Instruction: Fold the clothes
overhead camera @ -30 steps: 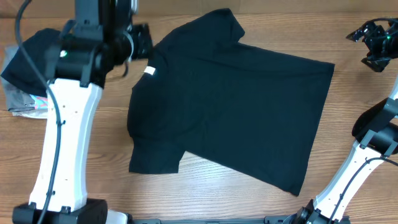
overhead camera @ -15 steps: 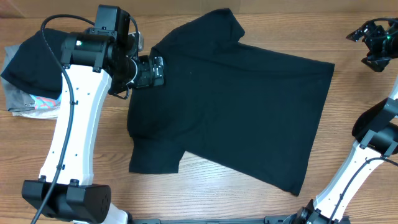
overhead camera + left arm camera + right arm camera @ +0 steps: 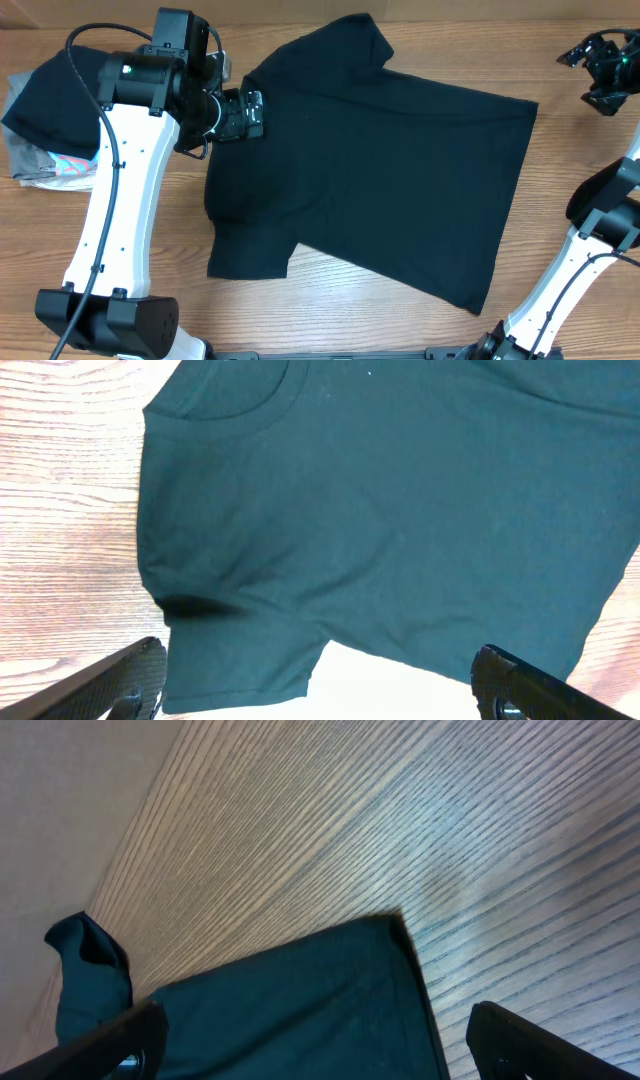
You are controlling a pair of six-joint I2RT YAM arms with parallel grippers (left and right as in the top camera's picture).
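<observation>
Locate the left end effector (image 3: 243,115) over the neck end of the large plain black short-sleeved T-shirt of soft fabric (image 3: 380,160). The shirt lies spread flat on the wooden worktop (image 3: 350,325).

From this end effector, the shirt body extends away toward the right arm's side. One sleeve lies beyond it at the far edge of the worktop. The other sleeve lies back toward the near edge.

In the left wrist view, the two fingers (image 3: 130,678) stand wide apart at the lower corners. Nothing is clamped between them. The round collar sits ahead of them, and the fabric fills most of the space below. In the overhead view the wrist body covers the neck area. You cannot tell from there whether the fingertips touch the cloth, though the wrist view suggests they are apart from it.

The right end effector (image 3: 603,65) is well away from the left one, off the shirt and just beyond the far corner of its hem. Its jaws are also spread wide and hold nothing. In its wrist view, that hem corner and the tip of a sleeve lie ahead of it on bare wood.

On the side of the left end effector opposite the shirt body, a pile of folded garments (image 3: 40,165) rests on the worktop. A dark cloth lies over grey and turquoise-patterned pieces, and the left arm partly hides the pile.
</observation>
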